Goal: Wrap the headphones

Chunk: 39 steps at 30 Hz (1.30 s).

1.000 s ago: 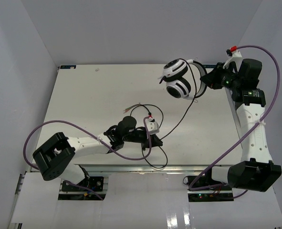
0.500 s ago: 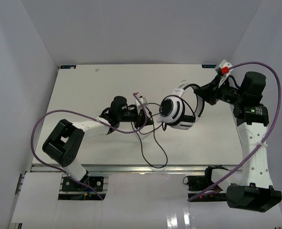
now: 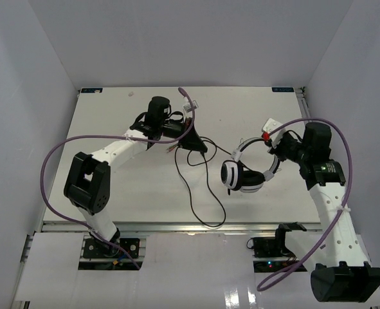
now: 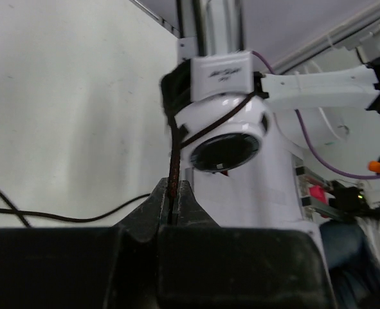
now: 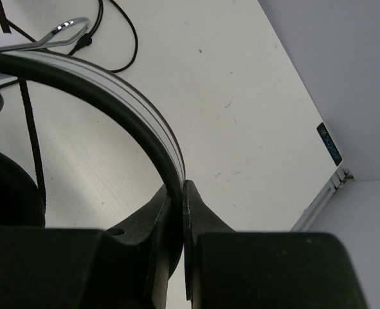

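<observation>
Above the table [image 3: 144,193], right pincer [image 5: 180,193] is clamping the headphones [image 3: 242,177] by the stiff band [image 5: 128,103]. Left pincer [image 4: 172,193] is pinching the limp cable [image 4: 175,151], which is probably tending to slip.

A white table [image 3: 125,187] fills the middle of the top view, matte and lightly scuffed, with a small reddish smudge [image 3: 130,94] near its far left corner. 2 small blue labels sit on its far edge, 1 at the left corner [image 3: 90,91] and 1 towards the right [image 3: 280,89]; the right wrist view shows a blue label [image 5: 328,143] at the tabletop's edge and a few dark specks [image 5: 228,103] on the surface. Plain pale walls close it in at the left [image 3: 22,96], back [image 3: 190,38] and right [image 3: 363,77]. A metal rail [image 3: 164,226] runs along the near edge, with a glossy white surface [image 3: 196,283] below it.
</observation>
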Tool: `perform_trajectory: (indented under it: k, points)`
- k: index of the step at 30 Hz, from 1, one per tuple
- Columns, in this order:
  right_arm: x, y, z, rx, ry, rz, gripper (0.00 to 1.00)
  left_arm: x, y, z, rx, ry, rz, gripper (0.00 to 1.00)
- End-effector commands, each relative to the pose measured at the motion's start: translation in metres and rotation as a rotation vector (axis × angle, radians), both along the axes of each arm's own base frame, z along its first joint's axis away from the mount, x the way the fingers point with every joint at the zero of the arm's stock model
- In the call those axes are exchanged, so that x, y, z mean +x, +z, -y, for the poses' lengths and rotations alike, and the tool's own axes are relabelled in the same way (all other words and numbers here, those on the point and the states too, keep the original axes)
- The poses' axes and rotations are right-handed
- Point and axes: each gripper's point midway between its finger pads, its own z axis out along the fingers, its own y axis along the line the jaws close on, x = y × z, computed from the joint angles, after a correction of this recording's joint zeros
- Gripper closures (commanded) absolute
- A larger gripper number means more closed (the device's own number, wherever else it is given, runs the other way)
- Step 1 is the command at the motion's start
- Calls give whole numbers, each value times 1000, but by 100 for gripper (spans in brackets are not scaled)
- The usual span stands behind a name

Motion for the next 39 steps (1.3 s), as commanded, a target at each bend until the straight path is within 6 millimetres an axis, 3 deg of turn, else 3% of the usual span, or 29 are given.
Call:
perform_trajectory:
  k: [1,3,5,7,9,12,15,18,22,27,31,32,34,39]
  points:
    - [31,19,2,-86,-205,200,92,-53,37,9,-13,-169,-194,100]
    - [36,17,-12,-65,-249,229,92,-67,46,22,-8,-190,-243,100]
    - [47,23,-15,-13,-357,274,92,-68,59,34,-27,-145,-279,100]
    - [58,27,-2,59,-523,284,92,-73,74,40,-72,-126,-330,100]
    - [69,46,19,153,-715,334,92,-68,85,44,-115,-71,-336,100]
    - [79,49,24,291,-852,284,92,-64,86,52,-110,11,-375,100]
    - [87,44,14,400,-884,211,92,-63,85,62,-99,78,-399,98]
    - [96,44,-3,532,-893,116,92,-49,87,72,-116,208,-397,90]
    - [106,45,-22,644,-890,3,92,-27,85,85,-143,355,-350,66]
    - [122,59,-25,786,-868,-112,92,-34,84,104,-172,431,-132,46]
    - [126,81,-21,888,-811,-171,92,-53,62,104,-134,465,85,33]
    - [124,88,-18,911,-801,-175,92,-55,41,98,-108,466,110,32]
    - [119,102,-21,942,-751,-195,92,-56,30,90,-124,478,164,29]
    - [99,136,-31,998,-637,-231,92,-53,-37,84,-27,441,336,26]
